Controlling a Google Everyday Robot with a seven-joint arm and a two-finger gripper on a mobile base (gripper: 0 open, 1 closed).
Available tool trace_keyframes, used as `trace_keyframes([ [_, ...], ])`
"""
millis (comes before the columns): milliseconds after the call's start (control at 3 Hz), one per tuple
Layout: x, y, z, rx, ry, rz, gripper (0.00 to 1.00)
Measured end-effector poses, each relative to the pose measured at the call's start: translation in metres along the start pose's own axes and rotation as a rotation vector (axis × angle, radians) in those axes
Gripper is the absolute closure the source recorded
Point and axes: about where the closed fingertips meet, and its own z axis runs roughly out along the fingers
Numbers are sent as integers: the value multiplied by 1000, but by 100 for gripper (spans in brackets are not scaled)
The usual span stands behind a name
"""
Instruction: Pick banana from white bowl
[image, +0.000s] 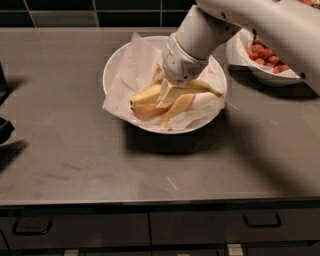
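Note:
The white bowl (111, 67), lined with crinkled white paper, sits on the dark counter in the camera view. The banana (144, 95), long and pale yellow, lies across the bowl with its thin stem pointing right. A shorter, darker orange-yellow banana (148, 111) lies under it and another yellow piece (178, 107) beside it. My gripper (168, 93) reaches down into the bowl from the upper right and is shut on the banana at its middle. The arm hides the back of the bowl.
A second white bowl (265, 76) holding red strawberries (261, 54) stands at the right, behind my arm. A dark object (4, 127) pokes in at the left edge. The counter's front edge (160, 202) runs above drawers with handles.

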Motion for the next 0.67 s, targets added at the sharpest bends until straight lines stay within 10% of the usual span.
trace_keyframes([
  [667, 9, -10, -76, 182, -124, 102, 100],
])
